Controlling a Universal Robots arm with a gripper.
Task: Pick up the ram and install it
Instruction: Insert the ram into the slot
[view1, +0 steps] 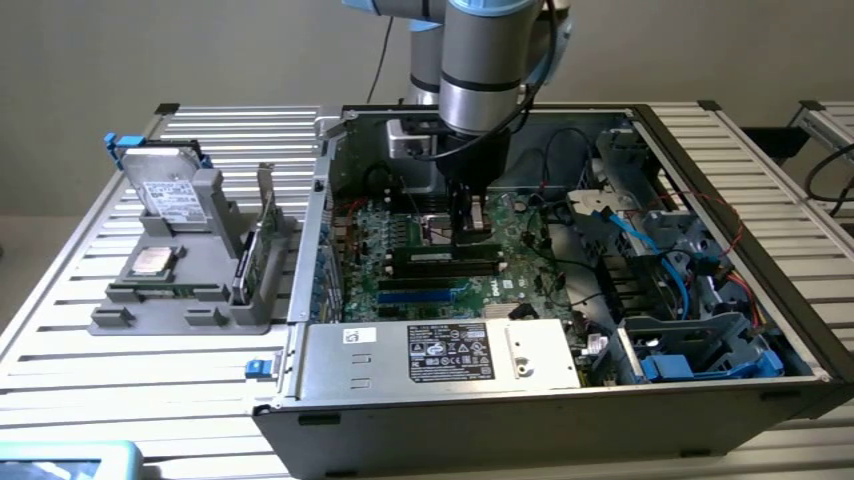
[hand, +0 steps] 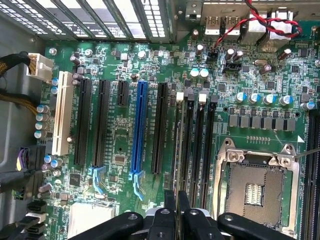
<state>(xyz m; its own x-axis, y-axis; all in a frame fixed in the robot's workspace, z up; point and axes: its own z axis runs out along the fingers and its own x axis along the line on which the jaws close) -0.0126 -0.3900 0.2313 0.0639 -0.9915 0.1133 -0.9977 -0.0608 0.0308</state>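
**Item: the ram.** A thin stick standing on its long edge inside the open computer case, down at the memory slots of the motherboard. In the exterior view its labelled side faces the camera. Its long axis runs from the exterior view's left to its right, in line with the slots.

**Relation to the gripper.** The gripper comes straight down from above and meets the stick's upper edge, toward the end on the exterior view's right. The stick lies directly beneath the gripper, not to one side of it.

**Gripper state.** In the wrist view the gripper has its fingers drawn nearly together. A thin board edge, the ram, runs out from the narrow gap between them. They look clamped on the stick.

**Alignment.** Seen edge-on from the wrist, the stick runs along the memory slot nearest the long blue slot, with the remaining memory slots between it and the processor socket. Stick and slot look parallel. Whether it is fully seated cannot be told.

**Also present.** A grey parts holder stands outside the case, well apart on the exterior view's left.
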